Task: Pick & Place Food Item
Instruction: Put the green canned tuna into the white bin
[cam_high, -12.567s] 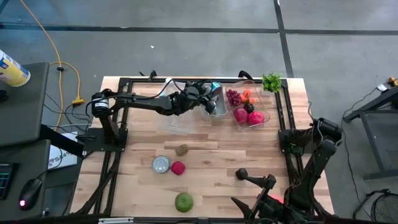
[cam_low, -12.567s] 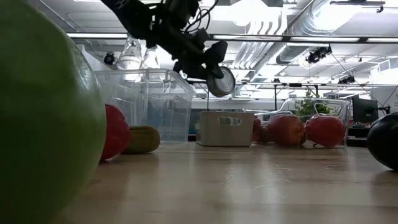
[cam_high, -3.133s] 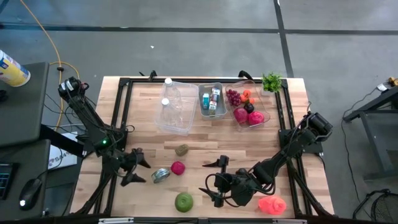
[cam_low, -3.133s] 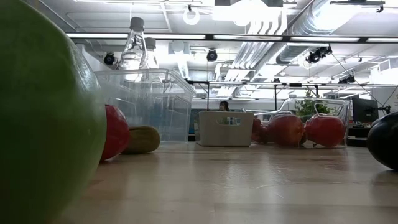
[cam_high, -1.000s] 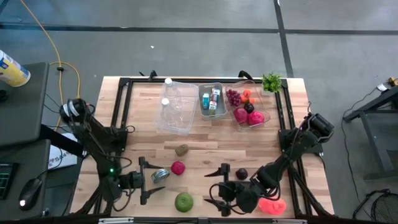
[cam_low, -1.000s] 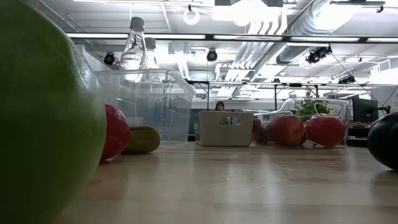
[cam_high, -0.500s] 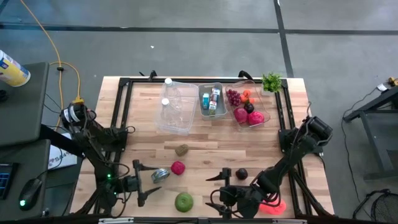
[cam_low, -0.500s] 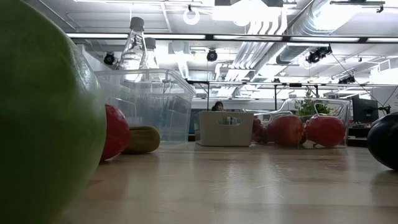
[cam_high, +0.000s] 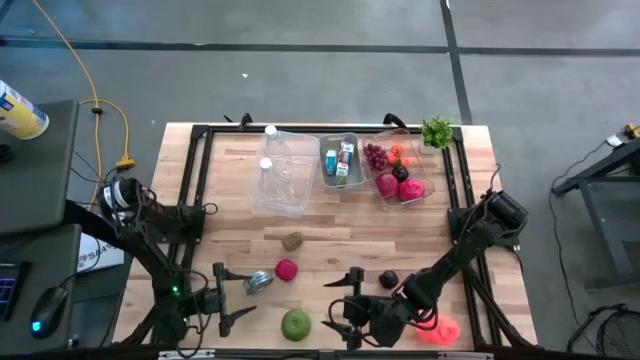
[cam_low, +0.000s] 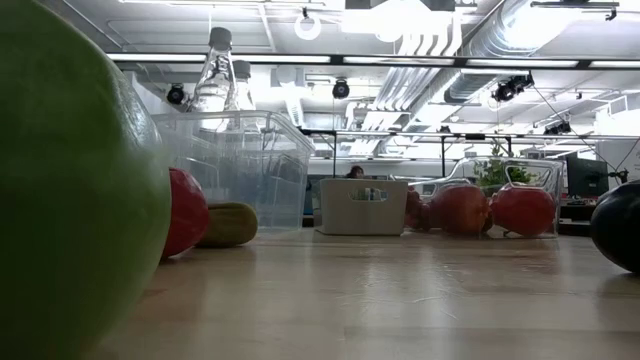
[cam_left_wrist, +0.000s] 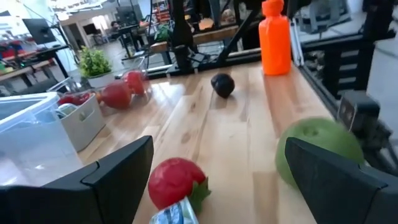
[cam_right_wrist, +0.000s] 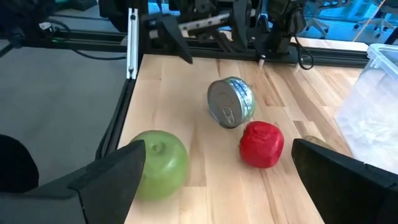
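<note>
- Hanging low over the near edge of the wooden table (cam_high: 330, 255), the left gripper (cam_high: 228, 297) has its two fingers spread wide with nothing between them.
- Just ahead of it, near one fingertip, lies a small silver can (cam_high: 258, 282) on its side; from the right wrist camera its pull-tab end faces outward (cam_right_wrist: 231, 102).
- Beside the can, on the side away from the left gripper, sits a red pepper-like toy fruit (cam_high: 287, 270), which the left wrist view shows right in front of the fingers (cam_left_wrist: 174, 182).
- A green apple (cam_high: 296, 324) rests between the two grippers, a little off to the side of each; it touches neither.
- The right gripper (cam_high: 342, 305) is low at the same near edge, pointing toward the apple and the left arm, fingers wide apart and empty.
- Close behind its upper finger is a dark plum-coloured fruit (cam_high: 388, 279), and an orange-pink bottle (cam_high: 438, 329) lies near the right arm's wrist.
- Farther out from both grippers, a brownish kiwi (cam_high: 292, 241) sits alone at mid-table.
- Well beyond that, along the far edge, stand three containers: a clear tub (cam_high: 282, 195) holding two bottles, a grey bin (cam_high: 340, 182) with small cartons, and a clear tray (cam_high: 415, 190) of red fruit and grapes, with a green plant (cam_high: 437, 131) at its corner.
- From table height, the apple fills the near side (cam_low: 70, 180).
</note>
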